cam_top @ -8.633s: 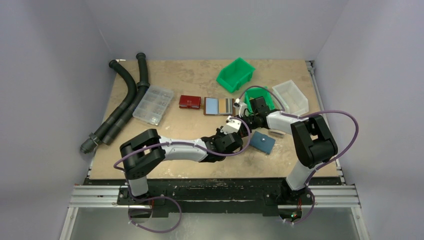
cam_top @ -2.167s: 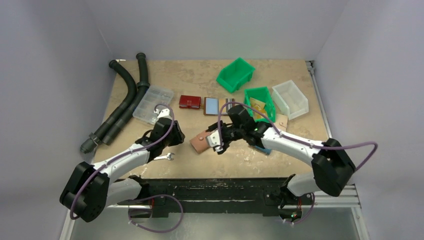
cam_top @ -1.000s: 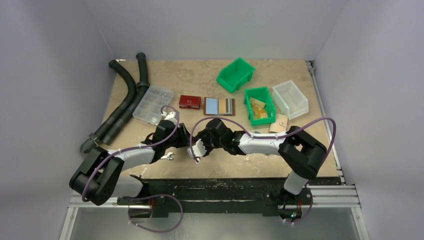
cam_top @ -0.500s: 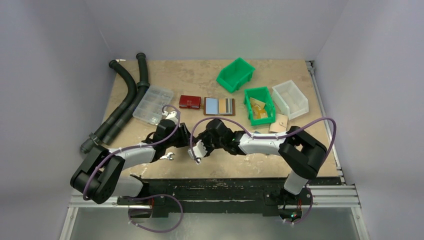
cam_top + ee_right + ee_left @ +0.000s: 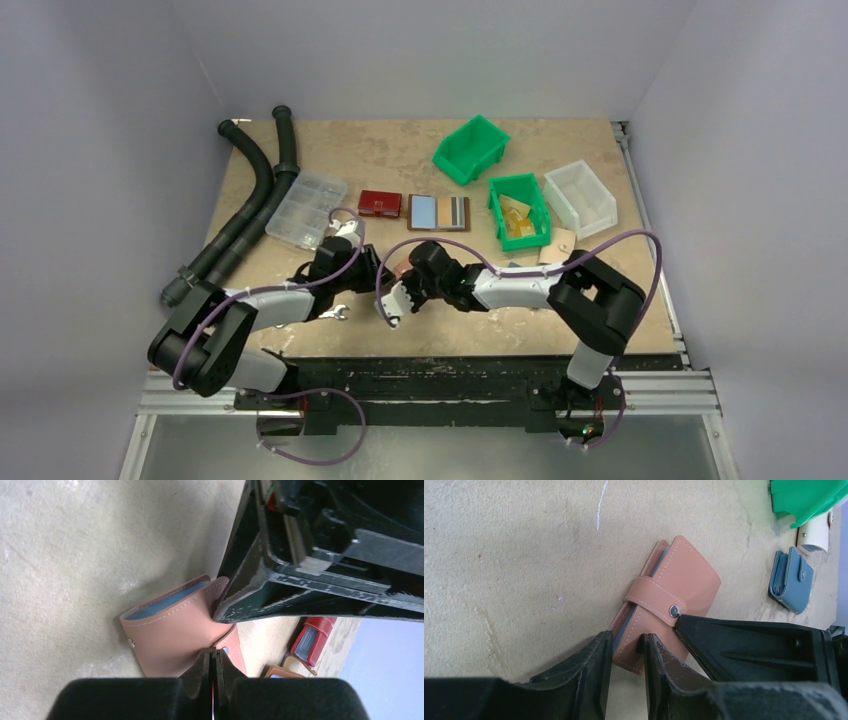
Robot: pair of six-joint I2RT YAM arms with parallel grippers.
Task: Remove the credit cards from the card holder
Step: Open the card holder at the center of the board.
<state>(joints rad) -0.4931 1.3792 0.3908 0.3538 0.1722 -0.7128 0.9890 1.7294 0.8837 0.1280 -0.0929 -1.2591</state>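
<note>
Tan mottled table [image 5: 400,150]. Far left: two black ribbed hoses [image 5: 262,190], with a clear compartment box [image 5: 307,208] just beside them. Middle row: red wallet [image 5: 380,203], then open brown wallet [image 5: 439,212]. Right: two green bins [image 5: 471,148], clear bin [image 5: 581,195], tan tag [image 5: 561,243]. Near centre: salmon card holder [image 5: 664,602], strap across it; blue snap pouch [image 5: 791,580] to its right; small wrench [image 5: 338,314] to its left

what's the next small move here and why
Probably pull the right gripper gently away to pop the snap: the strap is fastened across the card holder, the right gripper is shut at the strap's end, and the left gripper clamps the holder's edge.
</note>
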